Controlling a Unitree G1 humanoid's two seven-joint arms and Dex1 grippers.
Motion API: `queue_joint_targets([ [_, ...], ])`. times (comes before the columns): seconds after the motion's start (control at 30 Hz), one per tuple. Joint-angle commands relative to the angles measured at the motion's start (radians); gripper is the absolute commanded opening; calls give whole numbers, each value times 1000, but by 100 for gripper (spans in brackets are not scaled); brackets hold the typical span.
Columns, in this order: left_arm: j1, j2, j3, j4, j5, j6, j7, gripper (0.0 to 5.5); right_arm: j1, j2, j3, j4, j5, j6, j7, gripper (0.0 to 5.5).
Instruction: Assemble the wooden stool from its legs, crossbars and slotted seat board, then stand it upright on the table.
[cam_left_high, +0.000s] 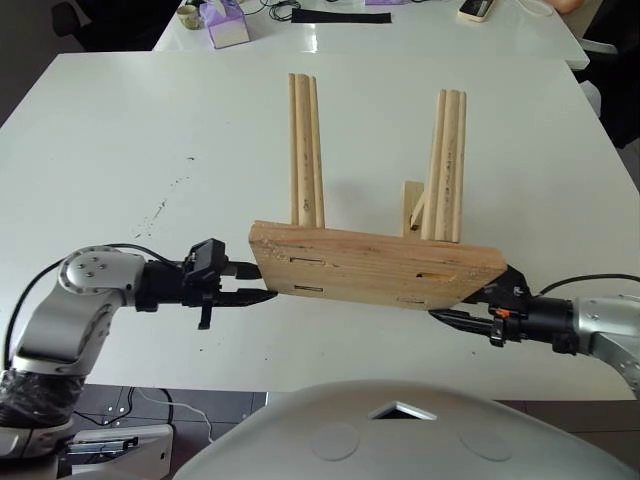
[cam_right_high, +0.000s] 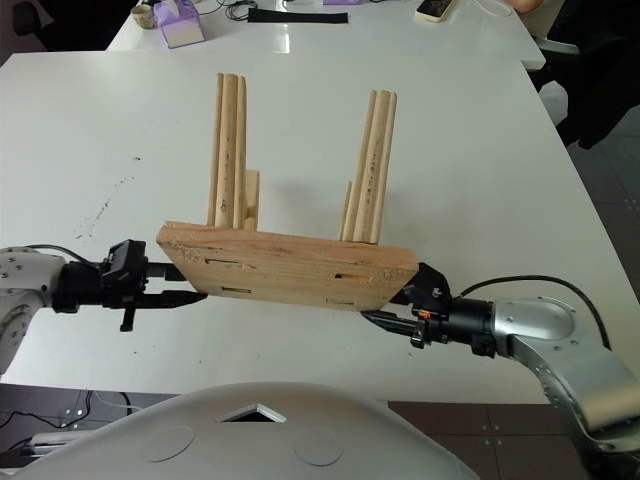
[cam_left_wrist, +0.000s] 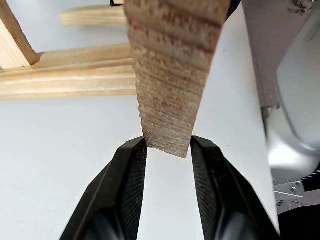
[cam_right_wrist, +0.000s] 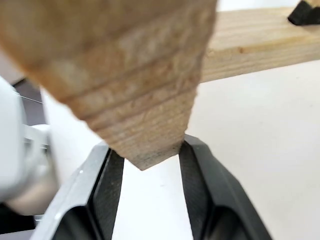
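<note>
holding the stool (cam_right_high: 290, 265) from both ends, we have our left arm (cam_left_high: 95, 285) and right arm (cam_left_high: 590, 325) low over the near part of the white table (cam_left_high: 120, 150), forearms angled inward. the left gripper (cam_left_high: 262, 282) pinches the left corner of the slotted seat board (cam_left_high: 375, 265); the right gripper (cam_left_high: 468, 300) pinches its right corner, fingers (cam_right_wrist: 192, 185) pressed on either face. the board stands on edge, its legs (cam_left_high: 305, 150) and a crossbar (cam_left_high: 413, 205) pointing away from us. it seems slightly raised, though we cannot be sure.

Glossy white table (cam_left_high: 120, 150); cluttered second table (cam_left_high: 400, 35) behind
</note>
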Motion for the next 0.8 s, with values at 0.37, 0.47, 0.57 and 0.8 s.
queue_joint_targets([
  [0.37,-165,599,369,-45,-1111,766,107,131,5,-590,-556,284,1282,342,225,176],
  [0.47,-204,771,296,49,-1310,764,133,131,-132,-817,-485,511,1282,509,389,176],
  [0.57,-196,890,254,111,-1370,760,77,131,-154,-954,-415,605,1282,546,469,176],
  [0.8,-153,852,26,68,-1364,668,257,131,-188,-864,-188,528,1282,351,240,176],
])
